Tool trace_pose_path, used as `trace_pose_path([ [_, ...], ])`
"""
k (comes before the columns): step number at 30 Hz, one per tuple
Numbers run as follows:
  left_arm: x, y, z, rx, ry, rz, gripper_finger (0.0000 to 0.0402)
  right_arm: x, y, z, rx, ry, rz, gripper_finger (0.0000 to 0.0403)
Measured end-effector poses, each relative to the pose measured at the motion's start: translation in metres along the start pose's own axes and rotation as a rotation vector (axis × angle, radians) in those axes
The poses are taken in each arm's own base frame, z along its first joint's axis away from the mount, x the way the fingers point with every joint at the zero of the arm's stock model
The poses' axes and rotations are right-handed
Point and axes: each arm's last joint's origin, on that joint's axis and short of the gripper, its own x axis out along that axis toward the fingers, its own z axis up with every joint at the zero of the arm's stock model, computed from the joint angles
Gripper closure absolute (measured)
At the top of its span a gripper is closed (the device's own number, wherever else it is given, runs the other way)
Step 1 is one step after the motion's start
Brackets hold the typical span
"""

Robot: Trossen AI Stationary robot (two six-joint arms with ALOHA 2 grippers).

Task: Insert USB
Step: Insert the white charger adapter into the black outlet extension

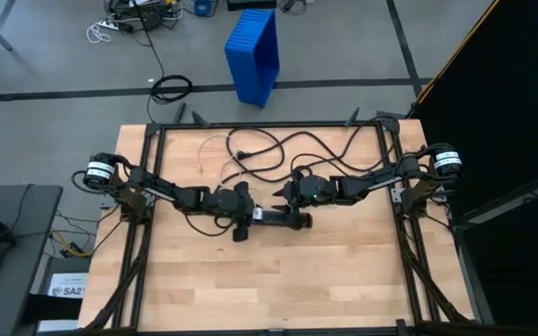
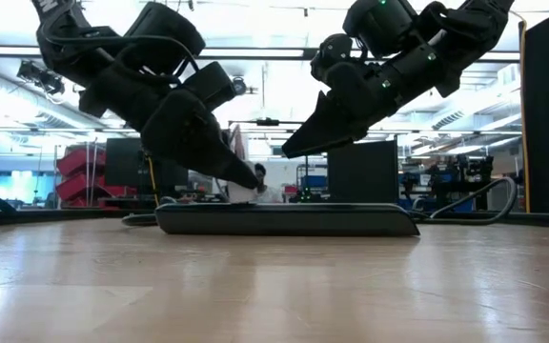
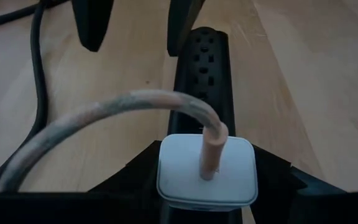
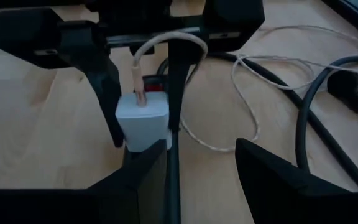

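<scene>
Two end effectors meet near the middle of the wooden counter (image 1: 344, 271), over a black power strip (image 2: 289, 219) that lies flat there. Left end effector (image 4: 143, 93) is closed on a white charger block (image 3: 207, 172), one dark finger pressed to each side of it. The block sits at one end of the power strip, upright, in contact with the strip's top face; whether its prongs are seated cannot be told. The USB (image 4: 253, 93), a thin pale cable, enters the top of the white block through a small pinkish-beige plug, arches over, and trails off in loose loops on the counter toward the far edge. A thick black cord (image 4: 309, 118) lies beside those loops, nearer the far right corner.

Right end effector (image 2: 289, 151) hangs just above the power strip, close to the left one and pointing at it. Its fingers (image 4: 272, 174) stand apart with nothing between them; the strip runs to the near side of the gap.

Blue crate (image 1: 253, 54) stands on the floor beyond the far edge.
</scene>
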Motion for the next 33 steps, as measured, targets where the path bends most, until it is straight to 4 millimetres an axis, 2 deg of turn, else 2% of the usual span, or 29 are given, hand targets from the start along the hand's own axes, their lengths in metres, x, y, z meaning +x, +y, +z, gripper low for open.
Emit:
trace_pose_path([
  [17, 0.0051, -0.0006, -0.0005, 0.012, 0.07, -0.003, 0.0243, 0.0004, -0.0042, 0.0014, 0.006, -0.012, -0.013, 0.024],
  [28, 0.0061, -0.0011, 0.0006, 0.008, 0.054, -0.005, 0.0243, 0.0005, -0.0049, 0.0017, 0.008, -0.015, -0.013, 0.024],
  [30, 0.0065, -0.0012, 0.0013, -0.002, 0.039, -0.006, 0.0227, 0.0005, -0.0049, 0.0017, 0.008, -0.015, -0.011, 0.024],
  [33, 0.0083, -0.0017, -0.0038, -0.005, 0.057, -0.011, 0.0175, 0.0005, -0.0048, 0.0018, 0.008, -0.016, -0.011, 0.0243],
])
